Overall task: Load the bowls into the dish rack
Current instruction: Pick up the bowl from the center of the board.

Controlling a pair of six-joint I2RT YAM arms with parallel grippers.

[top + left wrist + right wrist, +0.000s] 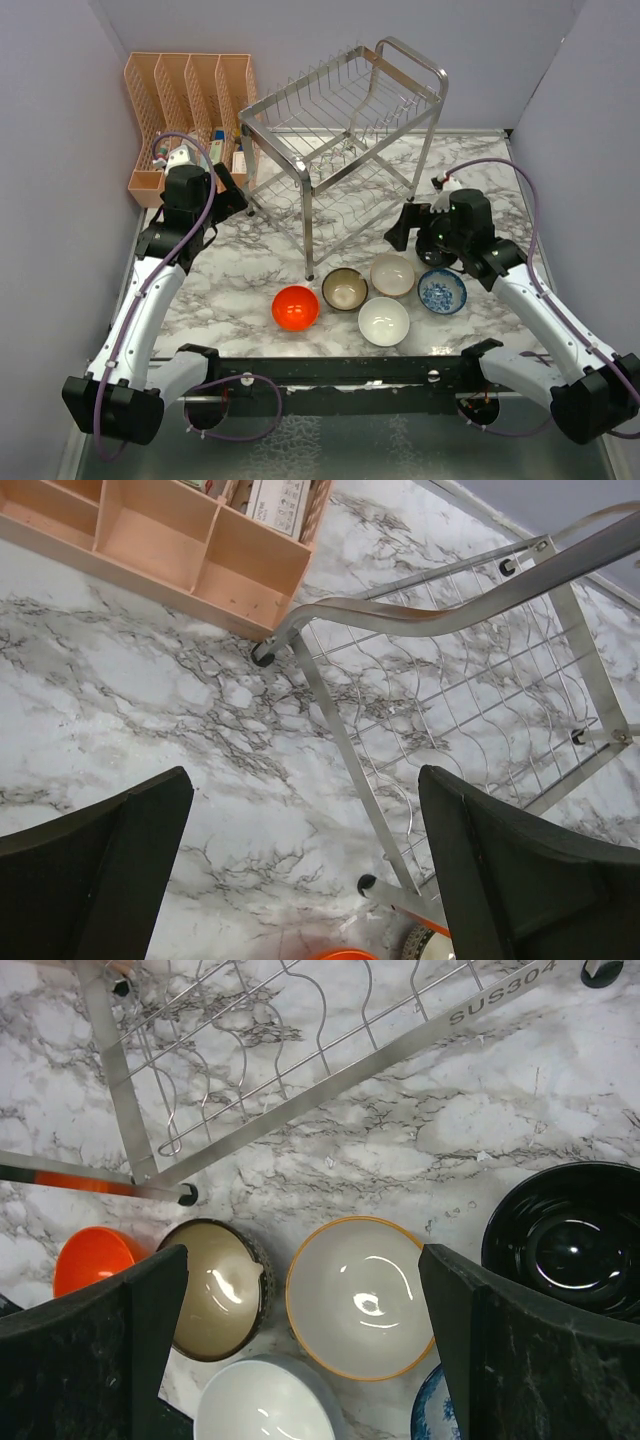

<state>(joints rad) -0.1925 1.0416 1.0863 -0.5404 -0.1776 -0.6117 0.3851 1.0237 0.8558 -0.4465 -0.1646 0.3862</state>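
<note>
Steel dish rack (345, 150): one, back of counter (230, 265).
Bowls in front of it: five, red bowl (295, 307), brown bowl (344, 289), beige bowl (392, 274), white bowl (384, 321), blue-patterned bowl (441, 291).
Right wrist and top external views show: one black bowl (565, 1240).
Claws: left claw (305, 790), right claw (305, 1270), both open, empty.

The left arm (140, 310) is stretched forward and bent at the elbow, and the left wrist (185, 195) is turned inward, to the right. The left gripper (305, 775) is held wide open, its two dark fingers (100, 870) spread well apart with nothing gripped between them. The right arm (545, 310) is likewise extended forward, and the right wrist (465, 215) is turned inward, to the left. The right gripper (302, 1255) is pointed downward and spread just as wide, and nothing is clasped in it.
</note>
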